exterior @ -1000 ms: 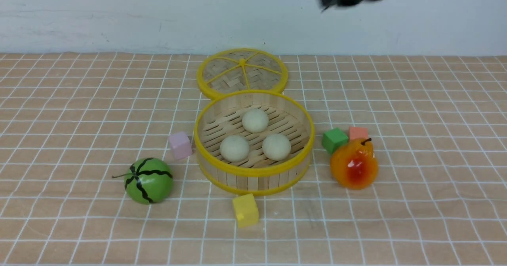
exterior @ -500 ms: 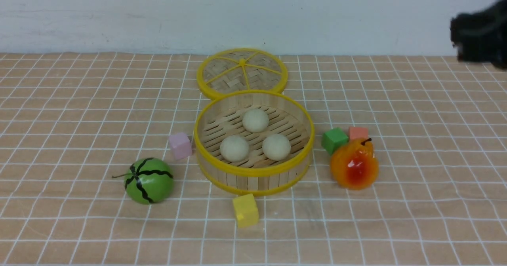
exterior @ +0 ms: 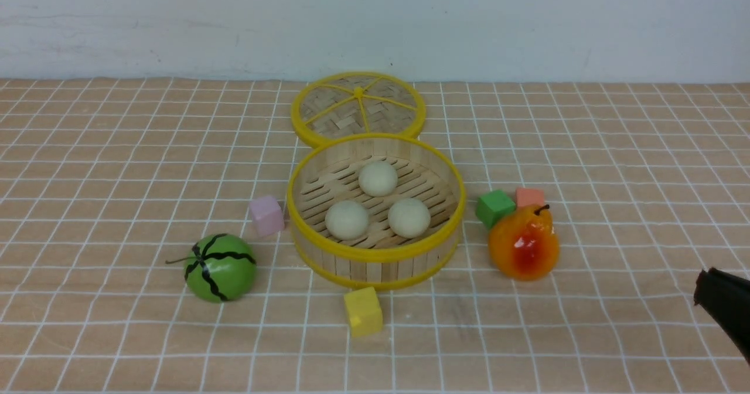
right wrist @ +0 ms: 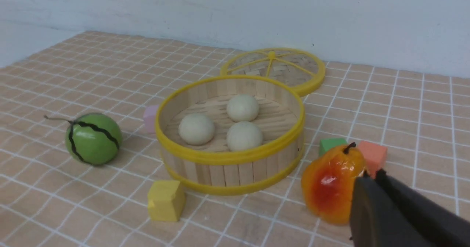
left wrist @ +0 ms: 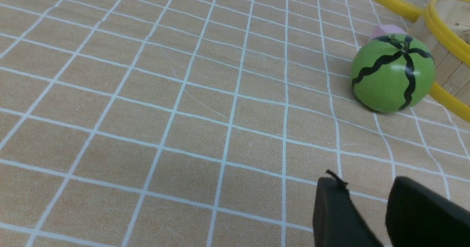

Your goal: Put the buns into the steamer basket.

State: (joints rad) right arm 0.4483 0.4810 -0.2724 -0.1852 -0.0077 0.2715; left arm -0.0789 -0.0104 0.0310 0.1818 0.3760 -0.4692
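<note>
Resting all three buns [exterior: 378, 177] in the steamer basket [exterior: 375, 254], I hold my right claw [right wrist: 371, 181] pinched together and empty at its four o'clock, my left claw [left wrist: 367, 203] seemingly apart.

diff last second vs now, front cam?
Right gripper swung from high above the basket out to the right, then down to the table's right edge, jaws shut and empty. Nothing grabbed or released. Three buns stay in the basket; lid, melon, pear and cubes unmoved.

left gripper [left wrist: 363, 206]: jaws parted, empty | right gripper [right wrist: 371, 177]: jaws together, empty
</note>
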